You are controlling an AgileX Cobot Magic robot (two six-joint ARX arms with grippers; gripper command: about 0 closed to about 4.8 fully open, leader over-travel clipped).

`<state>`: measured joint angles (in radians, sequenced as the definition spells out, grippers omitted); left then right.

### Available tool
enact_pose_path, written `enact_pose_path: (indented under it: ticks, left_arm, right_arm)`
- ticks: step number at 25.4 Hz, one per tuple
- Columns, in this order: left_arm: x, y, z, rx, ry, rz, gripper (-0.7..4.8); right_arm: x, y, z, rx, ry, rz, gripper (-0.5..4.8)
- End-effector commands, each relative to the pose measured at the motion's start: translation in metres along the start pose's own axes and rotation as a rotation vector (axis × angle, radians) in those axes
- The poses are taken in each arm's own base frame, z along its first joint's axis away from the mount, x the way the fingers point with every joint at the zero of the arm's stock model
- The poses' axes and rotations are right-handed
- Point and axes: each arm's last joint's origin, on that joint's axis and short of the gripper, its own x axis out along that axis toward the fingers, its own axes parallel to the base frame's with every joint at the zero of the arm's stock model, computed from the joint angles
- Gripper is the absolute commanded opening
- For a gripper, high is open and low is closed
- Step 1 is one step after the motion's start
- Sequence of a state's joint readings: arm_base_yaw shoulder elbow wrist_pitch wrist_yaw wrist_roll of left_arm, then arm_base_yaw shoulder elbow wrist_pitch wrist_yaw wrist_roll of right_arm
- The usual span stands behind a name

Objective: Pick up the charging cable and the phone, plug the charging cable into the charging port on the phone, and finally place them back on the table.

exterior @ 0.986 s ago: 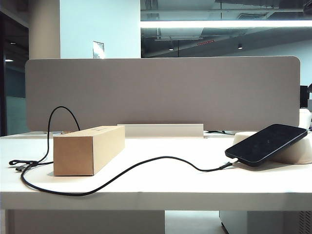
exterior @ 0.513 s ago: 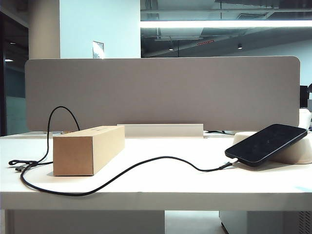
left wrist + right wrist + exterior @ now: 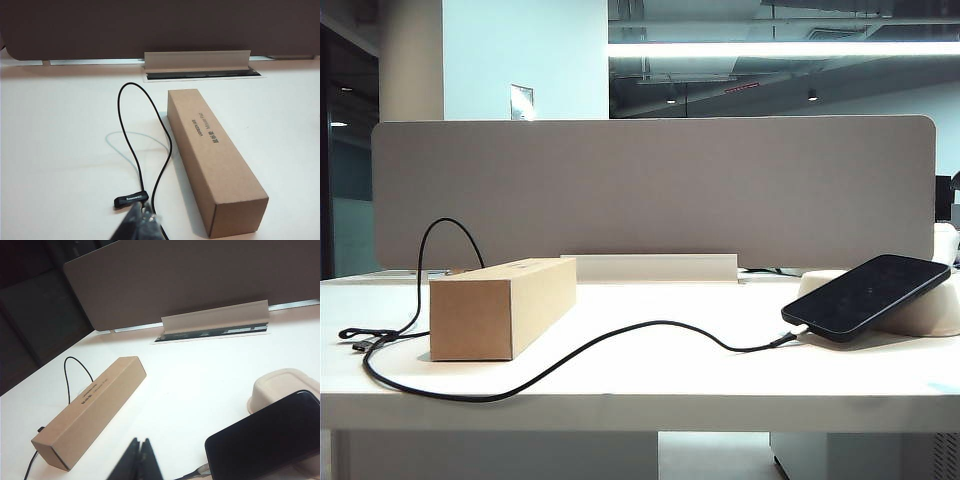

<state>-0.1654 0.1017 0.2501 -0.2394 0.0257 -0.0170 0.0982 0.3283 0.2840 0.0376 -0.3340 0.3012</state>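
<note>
On the left of the white bench, the left claw hung pinched shut and empty well back from the strapped end of the charging cable, whose black cord looped up behind the cardboard box and trailed loosely across the bench, probably left slack so it would not tug the phone. To the right, its plug met the low short edge of the phone, seemingly seated in the port, and the phone leaned tilted on the off-white pulp tray, which kept that edge reachable. The right claw, also closed on nothing, was held back away from the phone, so I judged the job about finished.
</note>
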Motion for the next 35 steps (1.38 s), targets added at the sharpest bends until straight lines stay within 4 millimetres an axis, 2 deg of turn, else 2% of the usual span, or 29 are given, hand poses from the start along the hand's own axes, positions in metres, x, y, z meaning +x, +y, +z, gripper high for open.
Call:
enact_pose_path:
  ticks: [1, 17, 24, 27, 32, 35]
  left_arm:
    - [0.0, 0.0, 0.003, -0.001, -0.02, -0.005, -0.06]
    - [0.0, 0.0, 0.003, -0.001, -0.02, -0.006, -0.06]
    - [0.0, 0.0, 0.003, -0.001, -0.02, -0.005, -0.06]
    - [0.0, 0.0, 0.003, -0.001, -0.02, -0.006, -0.06]
    - [0.0, 0.0, 0.003, -0.001, -0.019, -0.005, -0.06]
    - [0.0, 0.0, 0.003, -0.001, -0.019, -0.006, -0.06]
  right_arm:
    - [0.0, 0.001, 0.003, -0.01, -0.019, 0.003, -0.01]
    - [0.0, 0.001, 0.003, -0.015, -0.018, 0.003, -0.01]
    - [-0.002, 0.001, 0.002, -0.083, -0.017, 0.005, -0.01]
    - [-0.007, 0.003, 0.002, -0.185, -0.043, 0.007, -0.01]
    - [-0.014, -0.002, -0.015, -0.217, -0.084, -0.08, -0.01]
    - [-0.019, -0.009, -0.026, -0.216, -0.136, -0.215, -0.01]
